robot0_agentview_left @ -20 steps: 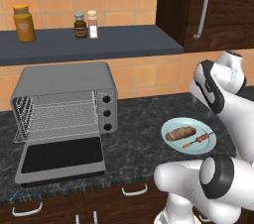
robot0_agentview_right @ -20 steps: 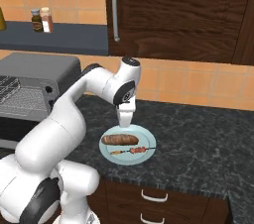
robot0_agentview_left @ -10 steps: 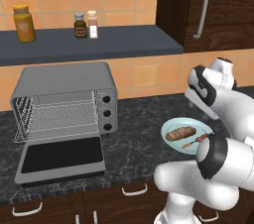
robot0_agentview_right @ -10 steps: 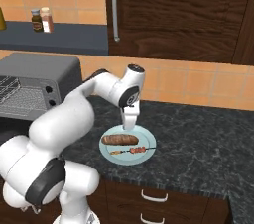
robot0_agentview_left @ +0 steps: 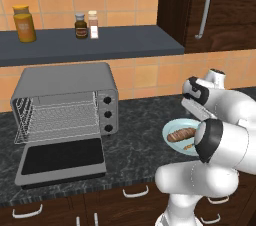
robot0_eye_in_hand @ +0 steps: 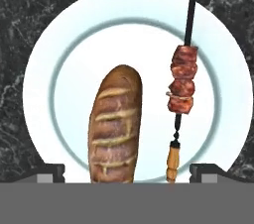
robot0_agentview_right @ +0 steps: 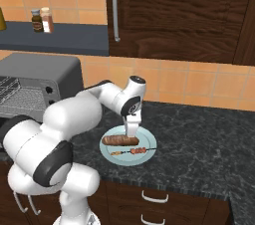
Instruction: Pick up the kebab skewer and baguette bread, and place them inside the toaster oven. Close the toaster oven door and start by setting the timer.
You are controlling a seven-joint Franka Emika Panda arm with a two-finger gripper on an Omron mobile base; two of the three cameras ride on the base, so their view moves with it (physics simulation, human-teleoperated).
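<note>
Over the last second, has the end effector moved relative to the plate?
Yes. In the right base view the end effector has dropped toward the plate, now just above the baguette bread, jaws open.

Baguette bread [robot0_eye_in_hand: 114, 125] near end cut by hand-view bottom band; kebab skewer [robot0_agentview_left: 189, 146] largely hidden behind arm in left base view.

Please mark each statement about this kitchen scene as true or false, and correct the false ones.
1. The golden-brown scored baguette bread lies on the round pale blue plate. True.
2. The grey metal toaster oven has its glass door closed. False: the door hangs open, folded down flat.
3. The thin kebab skewer with red-brown meat chunks is already on the oven's wire rack. False: it lies on the plate beside the bread.
4. The claw is open above the plate. True.
5. The claw holds the bread. False: it holds nothing.
</note>
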